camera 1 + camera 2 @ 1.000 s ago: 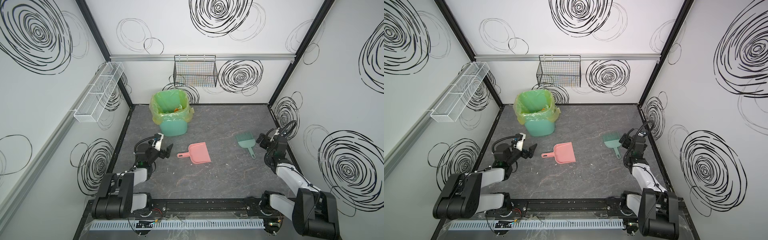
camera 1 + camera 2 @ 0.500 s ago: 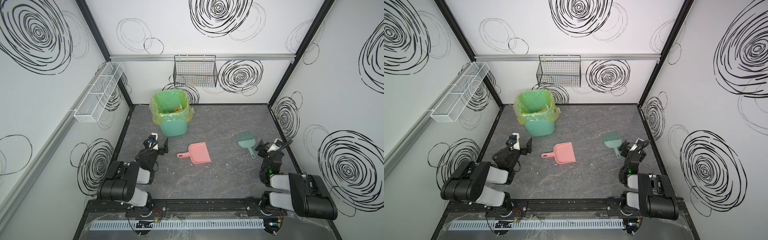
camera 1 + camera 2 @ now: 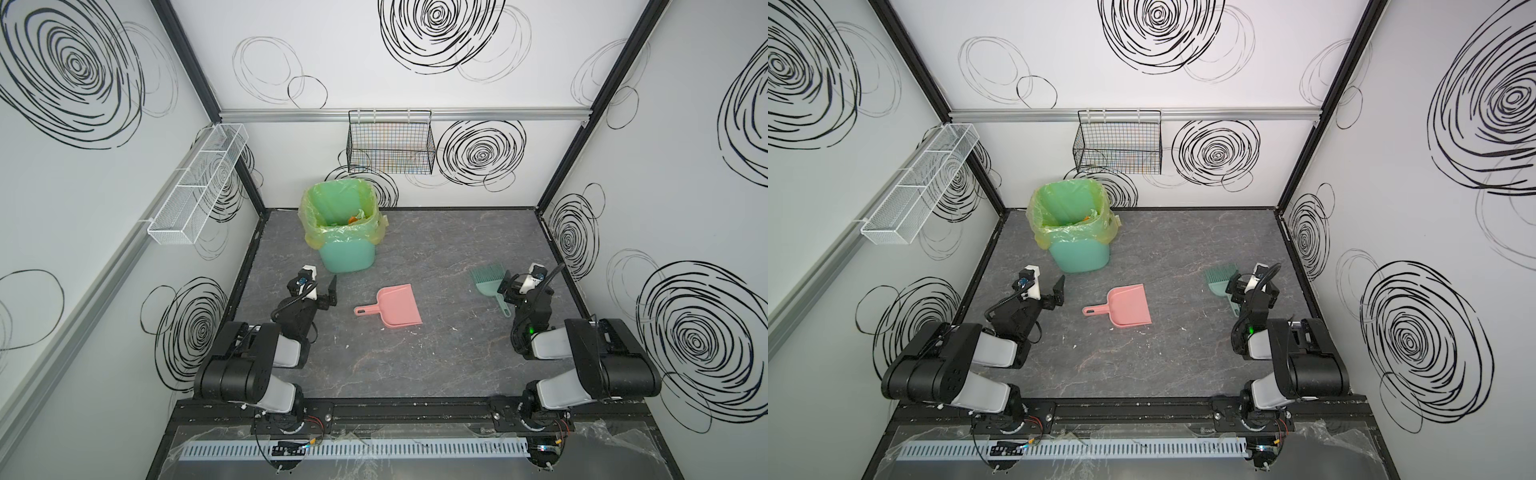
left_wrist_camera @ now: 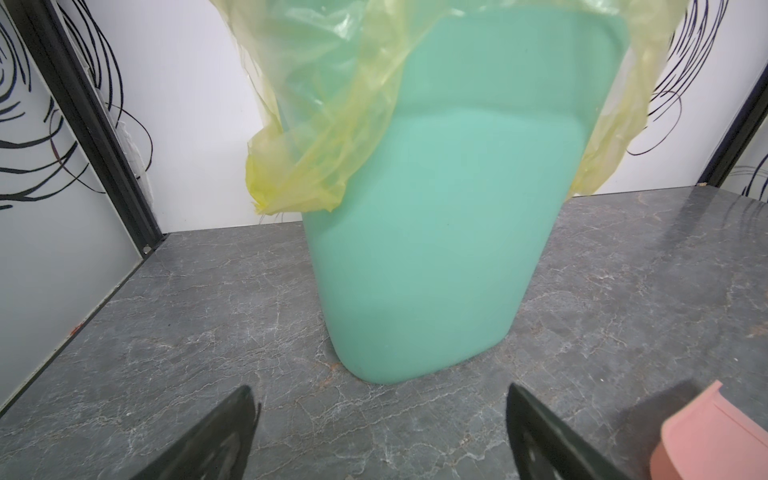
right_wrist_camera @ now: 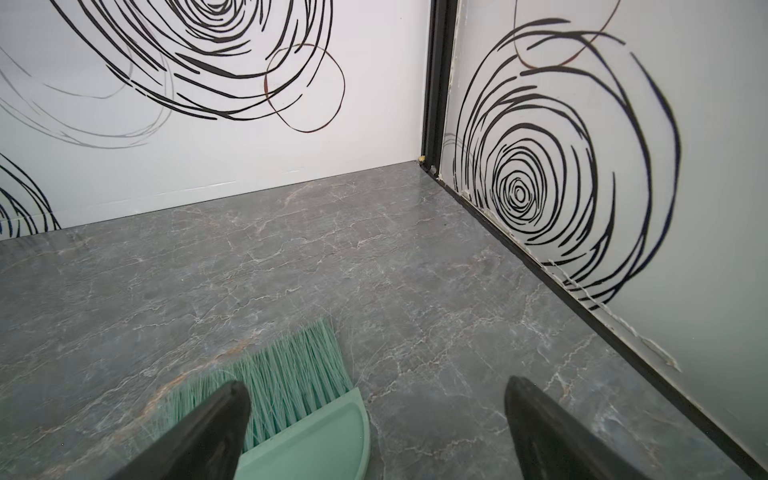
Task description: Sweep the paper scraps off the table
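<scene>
Paper scraps [image 3: 356,216] in orange and pale green lie inside the lined bin [image 3: 347,253] in both top views; only tiny pale flecks show on the dark grey table [image 3: 436,353]. A pink dustpan [image 3: 398,305] lies flat mid-table. A green hand brush [image 3: 488,282] lies at the right. My left gripper [image 3: 322,291] is open and empty, facing the bin [image 4: 415,249], with the dustpan [image 4: 706,436] off to its side. My right gripper [image 3: 517,286] is open just beside the brush [image 5: 299,374], holding nothing.
A black wire basket [image 3: 390,149] hangs on the back wall. A white mesh shelf [image 3: 199,183] runs along the left wall. Both arms reach forward from the front rail [image 3: 395,415]. The right wall's black edge [image 5: 582,303] lies close to my right gripper.
Both arms still reach forward over the table. The grippers stay open near the same spots. Dustpan and brush have not moved.
</scene>
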Motion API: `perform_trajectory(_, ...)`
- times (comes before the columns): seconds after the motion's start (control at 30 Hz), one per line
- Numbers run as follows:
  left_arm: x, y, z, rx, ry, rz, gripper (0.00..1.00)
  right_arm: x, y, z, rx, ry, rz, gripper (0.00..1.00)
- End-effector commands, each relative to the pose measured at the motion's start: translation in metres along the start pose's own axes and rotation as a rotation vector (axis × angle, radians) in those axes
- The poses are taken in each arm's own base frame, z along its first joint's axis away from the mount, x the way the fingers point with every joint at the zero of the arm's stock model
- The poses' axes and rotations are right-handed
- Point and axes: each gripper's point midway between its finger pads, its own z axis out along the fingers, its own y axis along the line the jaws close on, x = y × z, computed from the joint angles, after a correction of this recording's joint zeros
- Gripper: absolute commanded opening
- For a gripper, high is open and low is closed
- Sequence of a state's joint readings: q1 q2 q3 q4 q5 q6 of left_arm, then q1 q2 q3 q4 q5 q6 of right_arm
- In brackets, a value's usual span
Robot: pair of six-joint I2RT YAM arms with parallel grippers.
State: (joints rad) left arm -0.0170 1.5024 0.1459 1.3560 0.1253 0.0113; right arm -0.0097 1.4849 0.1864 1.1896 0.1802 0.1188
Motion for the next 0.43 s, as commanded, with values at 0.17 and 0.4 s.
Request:
perform_trajectory(0.17,-0.0228,0.0023,0.0048,-0.014,-0.077,0.010,0.96,-0.0123,-0.0009,0.0019,0.009,-0.035,-0.004,1.00)
perform_trajectory(0.4,-0.0230,0.0020,0.0041,-0.017,-0.079,0.010,0.96,-0.0127,-0.0011,0.0016,0.009,-0.037,-0.003,1.00)
